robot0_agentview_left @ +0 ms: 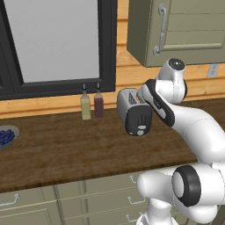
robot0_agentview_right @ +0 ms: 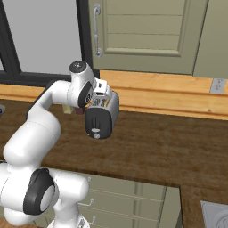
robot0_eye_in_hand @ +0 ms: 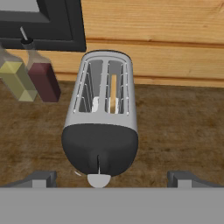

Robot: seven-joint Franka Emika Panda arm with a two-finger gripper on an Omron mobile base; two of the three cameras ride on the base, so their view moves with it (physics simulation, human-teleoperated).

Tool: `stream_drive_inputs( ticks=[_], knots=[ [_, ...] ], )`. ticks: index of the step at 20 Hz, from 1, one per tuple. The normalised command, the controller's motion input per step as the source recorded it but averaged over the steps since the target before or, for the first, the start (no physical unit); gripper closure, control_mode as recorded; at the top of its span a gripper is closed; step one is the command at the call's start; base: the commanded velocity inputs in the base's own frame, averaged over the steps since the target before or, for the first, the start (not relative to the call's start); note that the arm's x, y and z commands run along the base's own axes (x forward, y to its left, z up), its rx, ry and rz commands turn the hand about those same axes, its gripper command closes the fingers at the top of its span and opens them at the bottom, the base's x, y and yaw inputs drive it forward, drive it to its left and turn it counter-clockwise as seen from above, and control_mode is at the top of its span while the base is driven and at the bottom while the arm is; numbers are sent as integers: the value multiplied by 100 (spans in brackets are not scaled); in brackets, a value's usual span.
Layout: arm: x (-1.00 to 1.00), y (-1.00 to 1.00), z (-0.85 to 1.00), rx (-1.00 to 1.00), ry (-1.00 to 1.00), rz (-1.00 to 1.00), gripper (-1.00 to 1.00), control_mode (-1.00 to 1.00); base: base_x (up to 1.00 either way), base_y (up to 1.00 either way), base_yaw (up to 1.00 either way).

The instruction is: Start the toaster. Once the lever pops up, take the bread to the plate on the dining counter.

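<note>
Simulated kitchen, wood worktop point(robot0_agentview_left: 66, 154): toaster point(robot0_agentview_left: 133, 110), silver-grey w/ glossy black end panel, standing on the worktop near the back wall, black end facing the robot. In hand view, seen from above and in front of the end panel: two slots open on top, bread point(robot0_eye_in_hand: 113, 92) sitting upright in the right slot as a thin tan edge, low inside. Lever point(robot0_eye_in_hand: 99, 179), pale knob, at the bottom of its narrow vertical slot on the black panel, just above the grey band at the pic's lower edge.

Gripper point(robot0_eye_in_hand: 112, 178) released, jaws wide: two dark finger tips point(robot0_eye_in_hand: 41, 177) spread well apart at the bottom of hand view, one on each side of the toaster's black end, nothing between them but the lever knob; contact w/ toaster not discernible. Wrist poised just above the toaster's black end in both base views, white arm point(robot0_agentview_left: 197, 132) bent over the worktop.

Left of toaster, close by: two bottles against the wall, one yellow-green point(robot0_agentview_left: 85, 106), one dark red point(robot0_agentview_left: 99, 104), side by side, roughly as tall as the toaster. Far left on the worktop: grey bowl w/ blue berries point(robot0_agentview_left: 6, 136), partly cut off by the frame edge. Behind: dark-framed window point(robot0_agentview_left: 57, 39), beige wall cabinet w/ handle point(robot0_agentview_left: 176, 30), wood-plank backsplash. Below the worktop: beige drawers w/ handles point(robot0_agentview_left: 96, 197).
</note>
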Motion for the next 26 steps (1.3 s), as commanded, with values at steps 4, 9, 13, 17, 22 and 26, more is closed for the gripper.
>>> stream_drive_inputs(
  ticks=[4,9,13,17,22,26],
  knots=[
    [0,0,0,0,0,0,-100,-100,0,0,0],
    [0,0,0,0,0,0,-100,-100,0,0,0],
    [0,0,0,0,0,0,-100,-100,0,0,0],
    [0,0,0,0,0,0,-100,-100,0,0,0],
    [0,0,0,0,0,0,-100,-100,0,0,0],
    [0,0,0,0,0,0,-100,-100,0,0,0]
  ],
)
